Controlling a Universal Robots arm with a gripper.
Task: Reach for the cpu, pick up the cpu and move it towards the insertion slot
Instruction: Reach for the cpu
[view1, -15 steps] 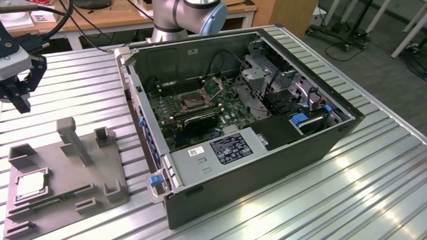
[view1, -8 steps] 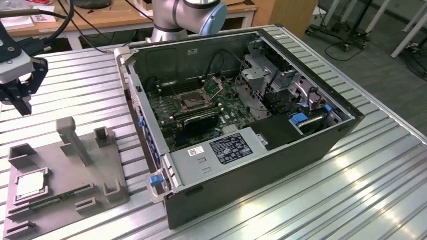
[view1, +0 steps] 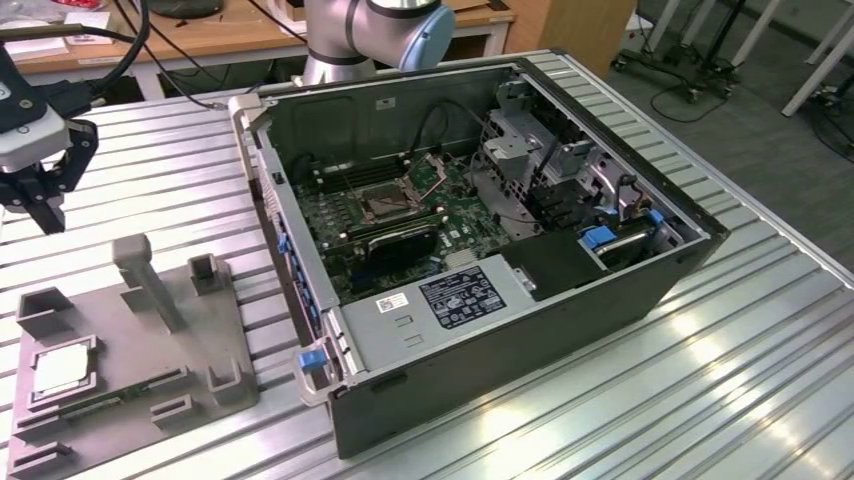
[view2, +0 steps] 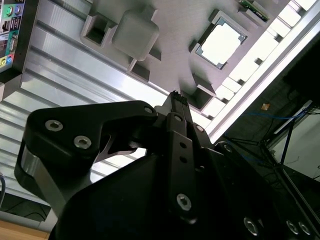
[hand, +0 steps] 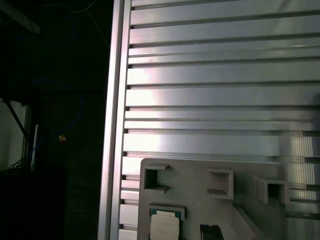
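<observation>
**Status: reach step, cpu not yet grasped.**

1. The cpu lies flat, metal face up, in a square recess of the grey fixture. It is also seen in both wrist views, seated in the fixture.
2. A memory stick lies in the fixture just beside the cpu. It is not the part to take.
3. The fixture rests on the ribbed metal table.
4. The pincer hangs above the table, off the fixture's far end and well apart from the cpu. In the second wrist view the pincer points down toward the fixture's edge, with the cpu recess off to one side of the tip.
5. The pincer holds nothing. It is shut.
6. The case stands just beside the fixture, at the exterior view's right. The slot sits inside the case on the board, well apart from the fixture.

**Requirements for the reach (judgement):**

- Centre the pincer over the cpu, not over the memory stick.
- Square the pincer to the chip's edges.
- Ensure an opening wider than the chip.
- Descend clear of the fixture's raised posts, since the recess walls leave little room at the chip's sides.
</observation>
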